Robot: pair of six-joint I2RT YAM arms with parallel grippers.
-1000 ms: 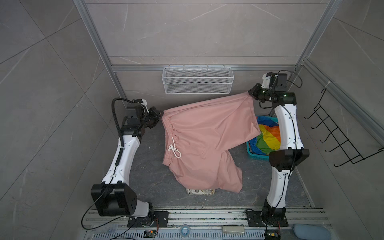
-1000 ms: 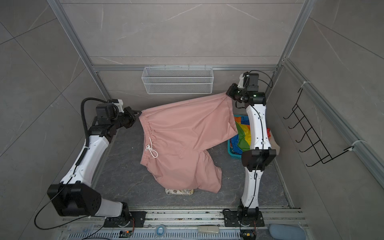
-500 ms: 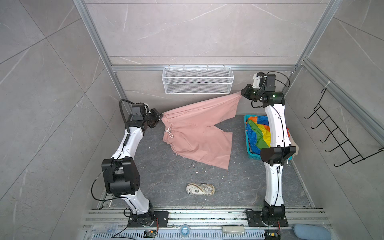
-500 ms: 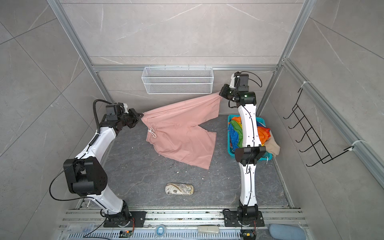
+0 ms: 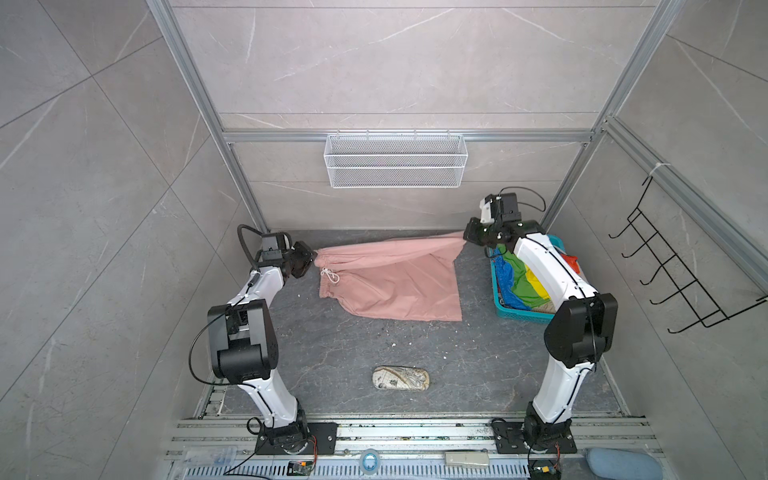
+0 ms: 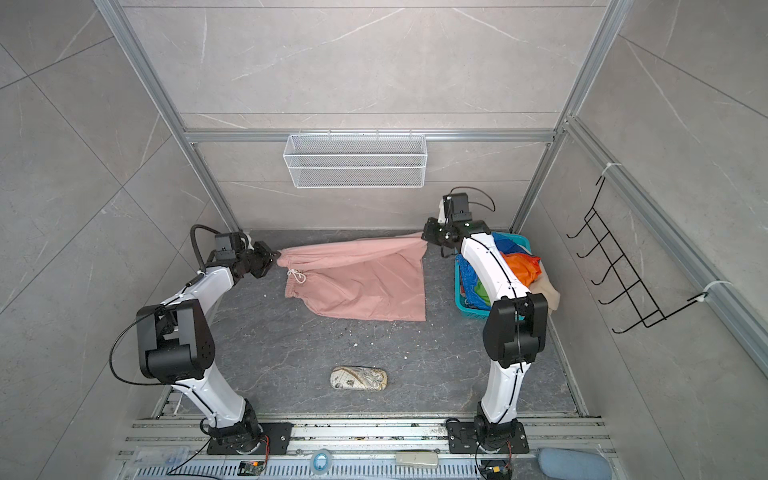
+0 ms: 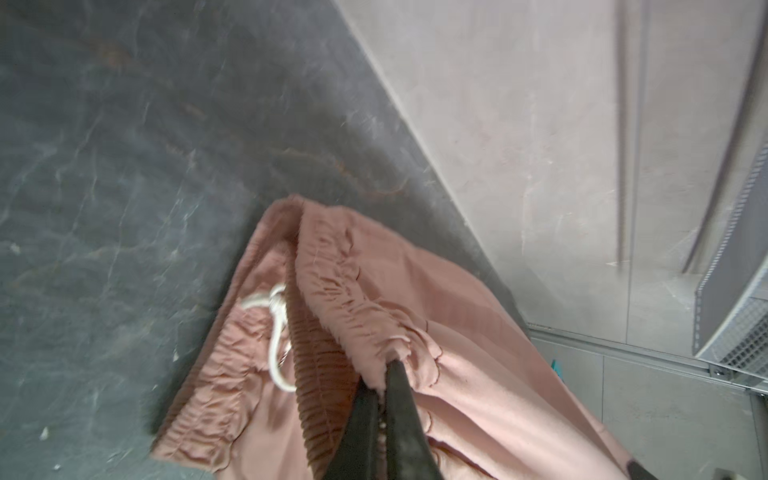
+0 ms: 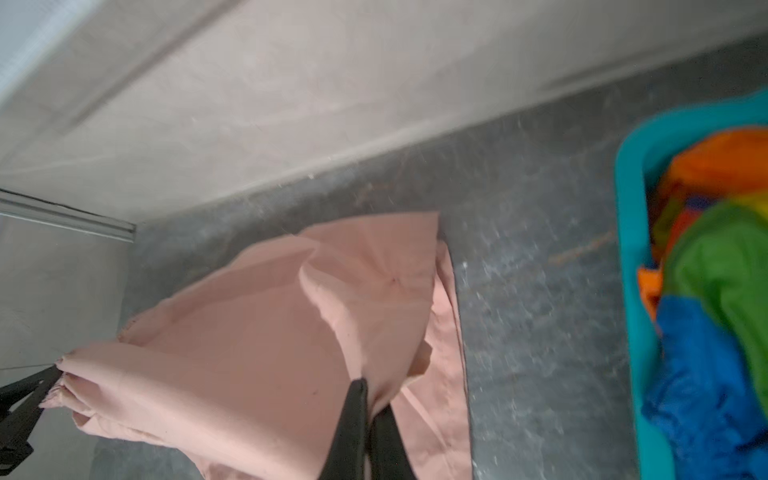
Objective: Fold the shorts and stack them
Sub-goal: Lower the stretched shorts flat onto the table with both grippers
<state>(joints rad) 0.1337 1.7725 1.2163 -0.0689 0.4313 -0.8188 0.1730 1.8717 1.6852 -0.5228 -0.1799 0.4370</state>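
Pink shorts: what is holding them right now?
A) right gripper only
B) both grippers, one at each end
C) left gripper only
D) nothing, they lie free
B: the left gripper pinches the waistband end of the pink shorts, and the right gripper pinches the far leg corner.

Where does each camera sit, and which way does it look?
Both top views: high at the front, looking down at the dusty pink cloth shorts; whole left arm and right arm show.
Left wrist: on the left arm, looking along its fingers pinching the waistband.
Right wrist: on the right arm, looking along its fingers pinching the shorts' other end, teal plastic basket beside.
Shared: all show the shorts.
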